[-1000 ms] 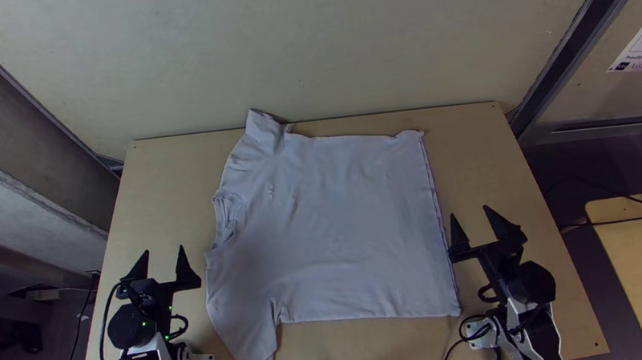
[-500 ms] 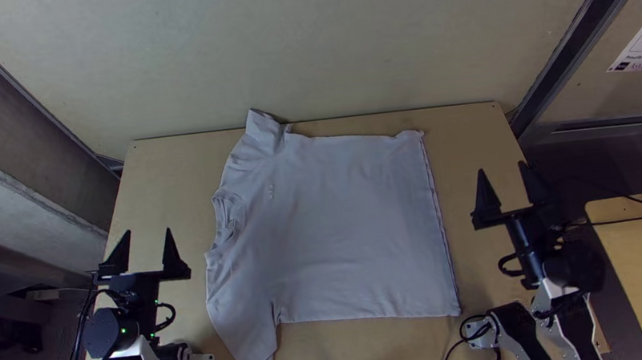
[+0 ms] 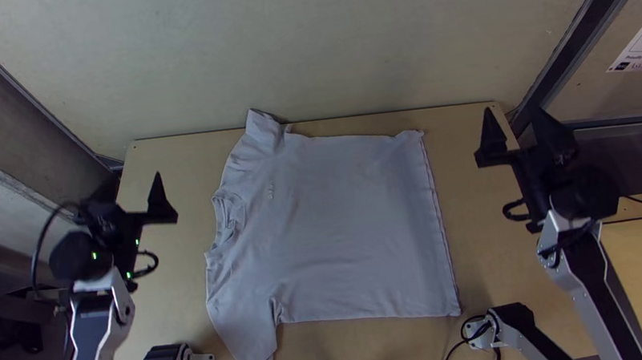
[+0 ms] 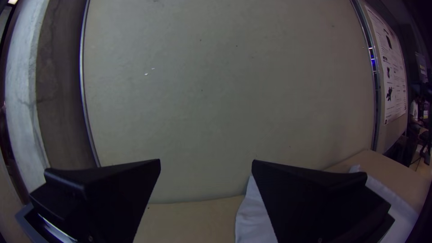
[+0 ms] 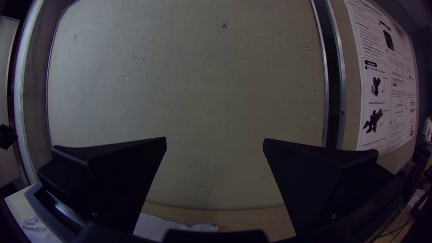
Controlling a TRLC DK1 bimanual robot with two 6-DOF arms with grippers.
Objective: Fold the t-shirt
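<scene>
T-shirt (image 3: 334, 227): spread on wooden table (image 3: 480, 267), collar leftward.
Left gripper (image 3: 132, 183): wide apart, near table's left edge.
Right gripper (image 3: 513, 110): wide apart, near far right corner.

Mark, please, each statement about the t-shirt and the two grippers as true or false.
1. The t-shirt lies spread on the table. True.
2. The left gripper is closed on a sleeve. False: it is open and holds nothing.
3. The right gripper is open. True.
4. The neck opening is on the side toward the right gripper. False: it is on the side toward the left gripper.
</scene>
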